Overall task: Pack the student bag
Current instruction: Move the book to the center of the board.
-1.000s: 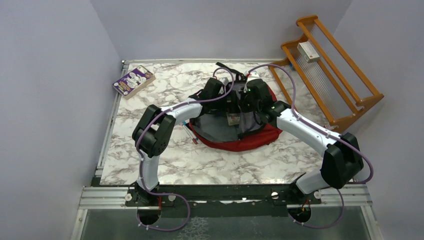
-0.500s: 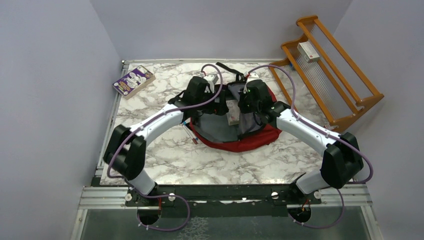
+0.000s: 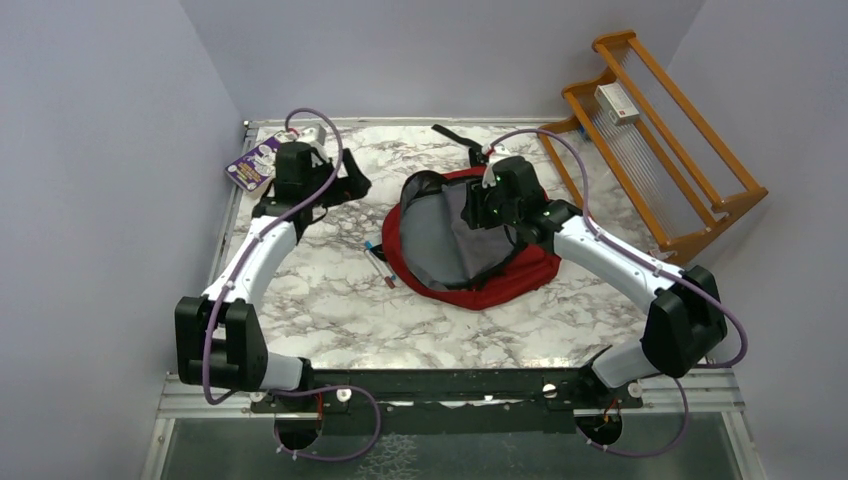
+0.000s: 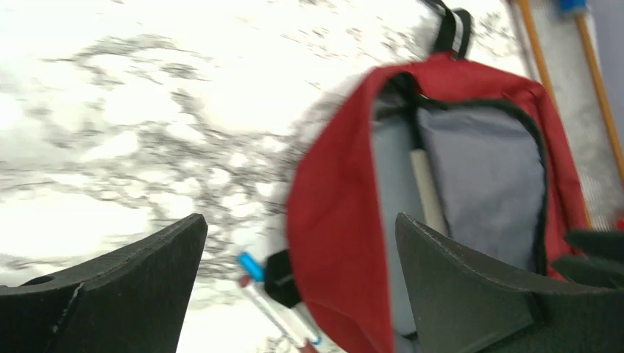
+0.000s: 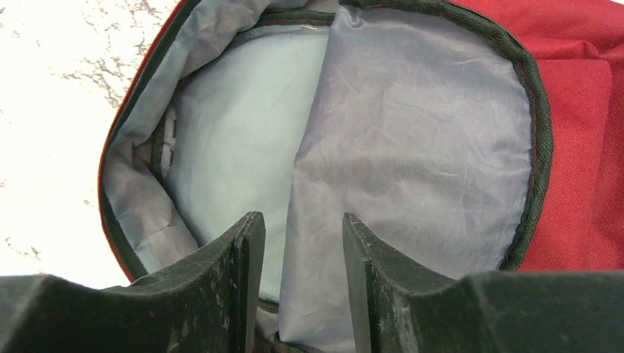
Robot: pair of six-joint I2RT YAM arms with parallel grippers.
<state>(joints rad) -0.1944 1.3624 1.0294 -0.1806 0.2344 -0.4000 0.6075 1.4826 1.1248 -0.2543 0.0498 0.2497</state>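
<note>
Bag (image 3: 500,285) lying mid-table (image 3: 330,310), right of centre; mouth gaping, grey lining showing; pale strip (image 4: 427,191) sitting inside. Right gripper (image 5: 300,224) hovering over mouth; jaws standing partly apart, clamping nothing; lining fold showing in gap. Left gripper (image 3: 355,186) hanging over marble left of bag; jaws spread wide, empty. Pens (image 3: 381,266) lying just beside bag's left edge; book (image 3: 250,165) lying near far-left corner.
</note>
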